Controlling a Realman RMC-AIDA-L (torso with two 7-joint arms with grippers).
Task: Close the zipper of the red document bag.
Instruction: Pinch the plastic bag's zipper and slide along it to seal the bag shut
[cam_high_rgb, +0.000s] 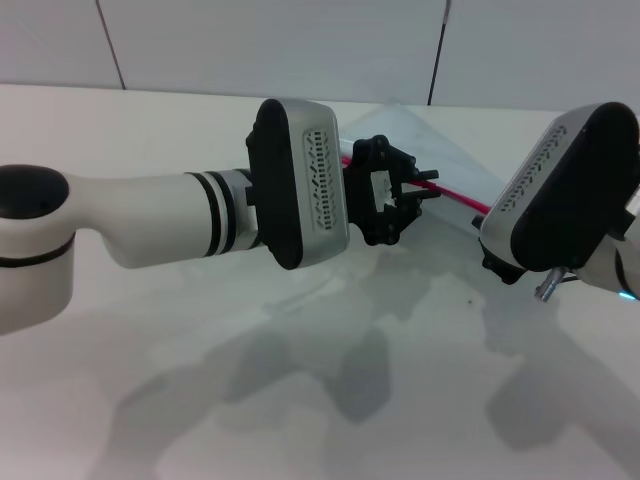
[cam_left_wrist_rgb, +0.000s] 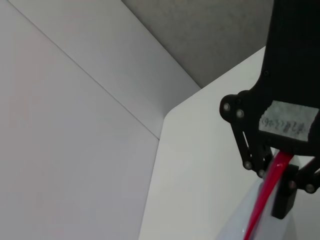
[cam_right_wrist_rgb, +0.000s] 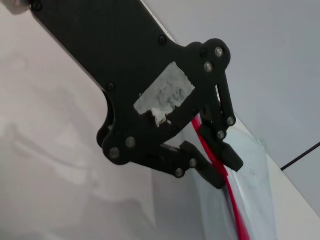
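Observation:
The red document bag (cam_high_rgb: 452, 152) is a translucent pale pouch held up off the white table, stretched between my two grippers. Its zipper (cam_high_rgb: 455, 196) is a thin red strip along the raised edge. My left gripper (cam_high_rgb: 428, 188) is shut on the zipper near its left end; the left wrist view shows the zipper (cam_left_wrist_rgb: 270, 182) running out from between the left gripper (cam_left_wrist_rgb: 274, 182) fingers. My right gripper (cam_right_wrist_rgb: 224, 169) is shut on the red edge (cam_right_wrist_rgb: 231, 200) of the bag (cam_right_wrist_rgb: 252, 170). In the head view the right wrist housing (cam_high_rgb: 560, 190) hides the right gripper's fingers.
The white table (cam_high_rgb: 200, 360) spreads in front and to the left, marked by the arms' shadows. A pale panelled wall (cam_high_rgb: 300, 40) stands close behind the bag. Both forearms hang low over the table.

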